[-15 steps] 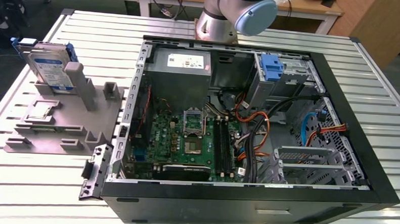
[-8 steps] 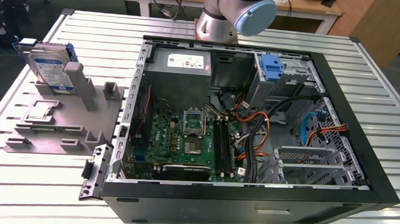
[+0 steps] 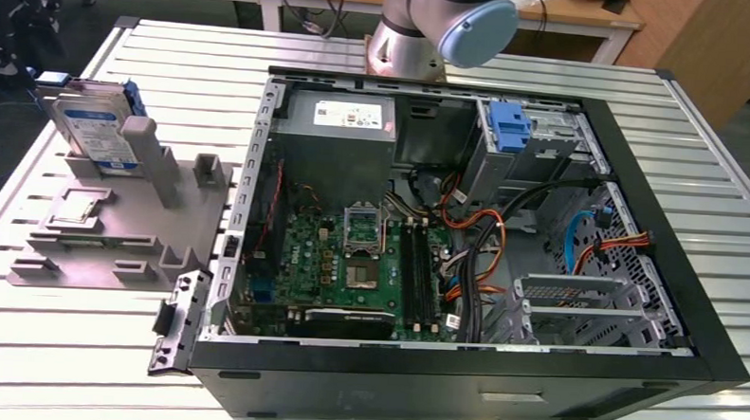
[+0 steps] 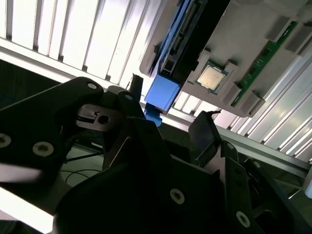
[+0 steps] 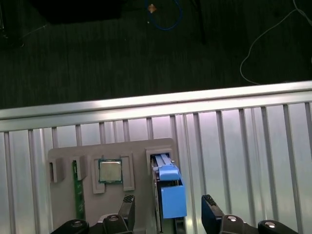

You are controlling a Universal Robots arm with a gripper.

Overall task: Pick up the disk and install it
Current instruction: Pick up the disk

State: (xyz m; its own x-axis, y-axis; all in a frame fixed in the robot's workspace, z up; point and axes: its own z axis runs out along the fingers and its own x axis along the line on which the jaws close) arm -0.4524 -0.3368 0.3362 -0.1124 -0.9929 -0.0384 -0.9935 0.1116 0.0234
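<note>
Straddling disk (image 3: 94, 133), pincer (image 5: 168, 200) gapes wide, fingers (image 5: 208, 201) either side of blue frame (image 5: 173, 195), not touching. Grey holder (image 5: 63, 156) on worktop (image 5: 253, 146) props disk upright, likely leaving edges graspable.

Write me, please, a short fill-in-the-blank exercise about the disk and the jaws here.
1. The disk stands ___ in the grey holder.
2. The jaws are ___, one on each side of the disk's blue frame.
3. The holder sits to the exterior view's ___ of the computer case.
Missing words: upright; open; left.
</note>
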